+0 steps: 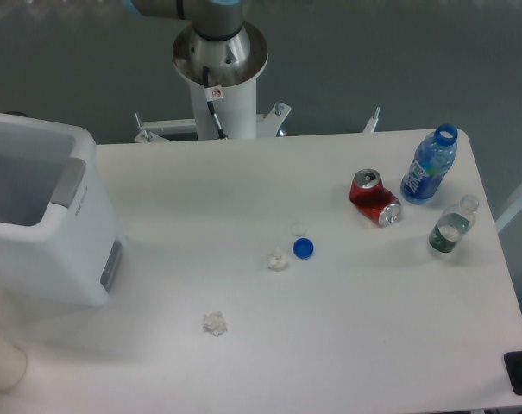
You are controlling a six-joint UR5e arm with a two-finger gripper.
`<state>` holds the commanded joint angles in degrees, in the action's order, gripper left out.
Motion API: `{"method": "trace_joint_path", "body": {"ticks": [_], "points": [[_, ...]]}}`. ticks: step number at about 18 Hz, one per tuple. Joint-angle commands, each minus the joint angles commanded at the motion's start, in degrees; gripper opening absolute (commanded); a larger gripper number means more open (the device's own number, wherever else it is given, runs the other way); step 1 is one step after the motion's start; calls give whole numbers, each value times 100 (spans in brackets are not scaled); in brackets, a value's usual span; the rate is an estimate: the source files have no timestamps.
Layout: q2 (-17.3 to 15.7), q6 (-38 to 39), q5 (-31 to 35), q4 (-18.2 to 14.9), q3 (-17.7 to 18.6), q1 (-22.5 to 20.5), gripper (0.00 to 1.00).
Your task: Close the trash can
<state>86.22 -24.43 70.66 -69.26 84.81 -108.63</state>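
White trash can [49, 233] stands open at the table's [243, 362] left edge; the gripper is out of frame, finger state unknown.

White table [243, 190], trash can [62, 250], bottles [429, 166]

Even, soft overhead light; faint shadows, slightly blurry.
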Motion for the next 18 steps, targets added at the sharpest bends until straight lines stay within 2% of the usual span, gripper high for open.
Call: {"method": "trace_joint_path", "body": {"ticks": [8,12,18], "points": [[-26,-35,0,-9,106,-263,0],[-26,-228,0,-202,106,-404,0],[-26,-237,0,-202,167,-440,0]]}}
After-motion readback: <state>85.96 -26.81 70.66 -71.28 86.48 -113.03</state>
